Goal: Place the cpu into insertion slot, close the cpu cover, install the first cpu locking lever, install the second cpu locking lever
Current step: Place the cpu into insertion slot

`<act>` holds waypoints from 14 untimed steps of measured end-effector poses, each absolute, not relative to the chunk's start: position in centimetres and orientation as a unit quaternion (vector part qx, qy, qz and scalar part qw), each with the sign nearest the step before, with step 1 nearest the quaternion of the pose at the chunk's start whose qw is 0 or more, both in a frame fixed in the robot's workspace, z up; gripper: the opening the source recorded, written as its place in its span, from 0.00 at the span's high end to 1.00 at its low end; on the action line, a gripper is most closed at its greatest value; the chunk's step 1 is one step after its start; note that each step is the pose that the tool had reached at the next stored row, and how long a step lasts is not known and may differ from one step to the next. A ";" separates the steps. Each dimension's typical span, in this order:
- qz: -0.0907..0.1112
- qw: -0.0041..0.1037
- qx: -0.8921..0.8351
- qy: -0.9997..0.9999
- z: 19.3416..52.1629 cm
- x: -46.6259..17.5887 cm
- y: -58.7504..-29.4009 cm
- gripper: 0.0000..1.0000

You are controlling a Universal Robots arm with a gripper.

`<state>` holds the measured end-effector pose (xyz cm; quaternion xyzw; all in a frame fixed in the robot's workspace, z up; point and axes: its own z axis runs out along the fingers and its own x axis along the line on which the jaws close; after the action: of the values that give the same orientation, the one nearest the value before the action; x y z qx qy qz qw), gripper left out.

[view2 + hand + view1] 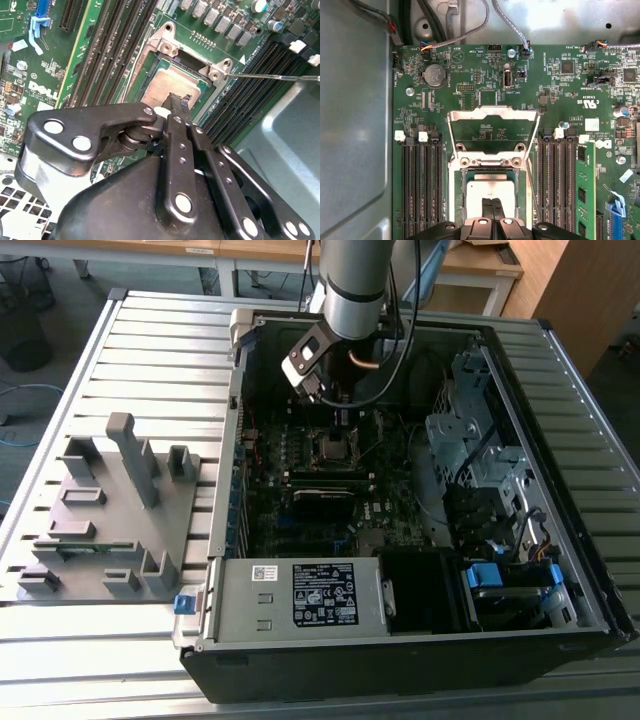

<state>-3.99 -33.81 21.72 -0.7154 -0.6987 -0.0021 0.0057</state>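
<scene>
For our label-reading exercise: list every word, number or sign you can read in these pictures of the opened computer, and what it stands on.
The large white label on the power supply: print too small to read.
The small white sticker beside it: too small to read.
White markings on the motherboard: too fine to quote with certainty.
So no text is quoted.

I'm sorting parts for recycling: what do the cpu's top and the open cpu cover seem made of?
The cpu looks topped with dull silver-grey metal: a soft matte sheen, no sharp glints. The cpu cover, standing open, seems thin bare stamped metal, brighter, with light catching its edges. Exact alloys cannot be told.
</scene>
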 end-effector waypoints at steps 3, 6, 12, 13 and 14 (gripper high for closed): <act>-0.002 0.006 -0.715 -0.699 21.8 -4.0 -33.8 0.90; -0.002 0.006 -0.715 -0.699 21.9 -4.0 -33.8 0.90; -0.002 0.006 -0.715 -0.699 21.9 -3.9 -33.8 0.90; -0.002 0.006 -0.715 -0.699 21.9 -3.9 -33.8 0.90; -0.002 0.006 -0.715 -0.699 21.9 -3.9 -33.8 0.90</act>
<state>-3.92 -33.81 21.90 -0.7154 -0.6987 -0.0022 0.0057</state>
